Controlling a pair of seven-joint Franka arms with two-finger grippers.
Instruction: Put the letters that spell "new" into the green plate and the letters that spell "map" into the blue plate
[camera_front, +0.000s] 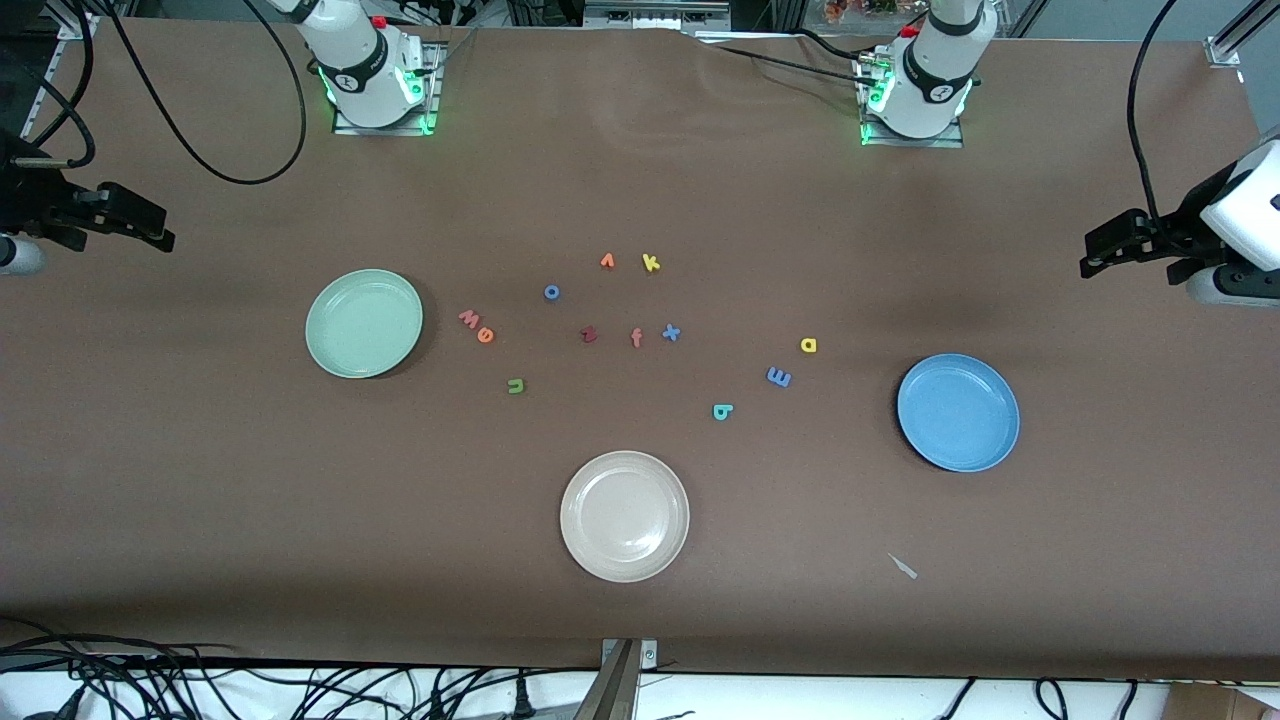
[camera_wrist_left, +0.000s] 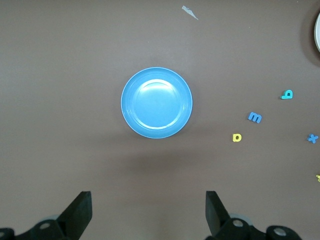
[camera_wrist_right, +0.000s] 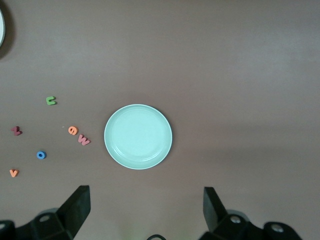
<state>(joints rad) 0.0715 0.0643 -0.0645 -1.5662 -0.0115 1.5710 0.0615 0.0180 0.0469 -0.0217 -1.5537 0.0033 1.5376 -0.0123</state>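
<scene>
The empty green plate (camera_front: 363, 322) (camera_wrist_right: 138, 136) lies toward the right arm's end of the table. Beside it lie the salmon w (camera_front: 468, 318) (camera_wrist_right: 83, 140), orange e (camera_front: 485, 335) (camera_wrist_right: 73, 130) and green n (camera_front: 516, 385) (camera_wrist_right: 50, 100). The empty blue plate (camera_front: 958, 411) (camera_wrist_left: 156, 102) lies toward the left arm's end, with the yellow a (camera_front: 809, 345) (camera_wrist_left: 237, 137), blue m (camera_front: 779, 376) (camera_wrist_left: 255, 117) and teal p (camera_front: 722, 411) (camera_wrist_left: 287, 94) beside it. My right gripper (camera_front: 160, 228) (camera_wrist_right: 146, 207) and left gripper (camera_front: 1092, 255) (camera_wrist_left: 148, 210) hang high over the table's ends, both open and holding nothing.
A cream plate (camera_front: 624, 515) lies nearest the front camera. Mid-table lie a blue o (camera_front: 551, 292), orange v (camera_front: 607, 261), yellow k (camera_front: 651, 263), dark red z (camera_front: 588, 334), salmon f (camera_front: 636, 338) and blue x (camera_front: 671, 332). A pale scrap (camera_front: 903, 566) lies near the blue plate.
</scene>
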